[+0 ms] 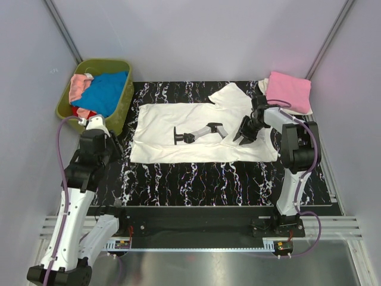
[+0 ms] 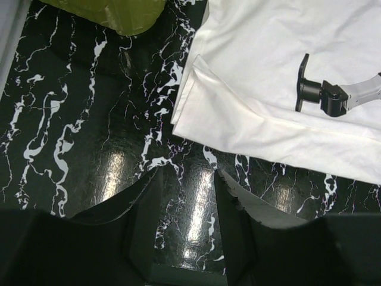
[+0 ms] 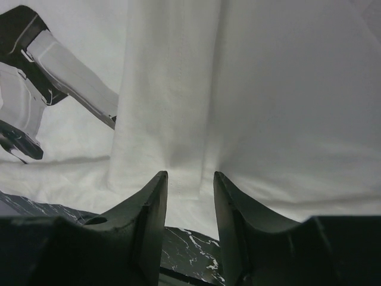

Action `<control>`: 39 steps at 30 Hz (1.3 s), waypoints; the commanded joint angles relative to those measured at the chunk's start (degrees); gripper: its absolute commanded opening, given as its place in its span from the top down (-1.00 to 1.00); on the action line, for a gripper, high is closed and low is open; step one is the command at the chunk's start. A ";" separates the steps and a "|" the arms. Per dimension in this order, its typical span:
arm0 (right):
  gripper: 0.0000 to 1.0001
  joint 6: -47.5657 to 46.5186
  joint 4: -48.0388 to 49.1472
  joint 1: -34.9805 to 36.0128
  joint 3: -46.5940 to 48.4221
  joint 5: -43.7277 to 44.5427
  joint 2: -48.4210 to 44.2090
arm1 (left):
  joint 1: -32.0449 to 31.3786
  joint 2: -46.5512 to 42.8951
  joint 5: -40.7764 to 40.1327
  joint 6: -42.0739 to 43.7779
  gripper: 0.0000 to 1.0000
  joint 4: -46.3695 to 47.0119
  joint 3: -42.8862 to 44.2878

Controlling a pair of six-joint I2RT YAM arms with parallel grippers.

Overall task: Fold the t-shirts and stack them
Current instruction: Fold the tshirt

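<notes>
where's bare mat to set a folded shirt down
Widest: the bare mat in front of the white shirt, along its whole near edge. A narrower strip lies behind the shirt, right of the basket. Crowded on the right: pink shirt and right hand.

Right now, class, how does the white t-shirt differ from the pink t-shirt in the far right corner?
The white t-shirt lies spread flat at the centre; the pink t-shirt is folded compactly. The white t-shirt bears a black-and-grey robot-arm print; the pink t-shirt is plain. Spread out, the white one covers far more surface than the pink. Both lie outside the basket.
</notes>
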 commanded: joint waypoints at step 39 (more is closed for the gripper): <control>0.20 -2.19 -18.57 5.15 49.45 -1.14 25.85 | 0.26 1.18 -3.23 0.77 -0.07 2.96 -1.96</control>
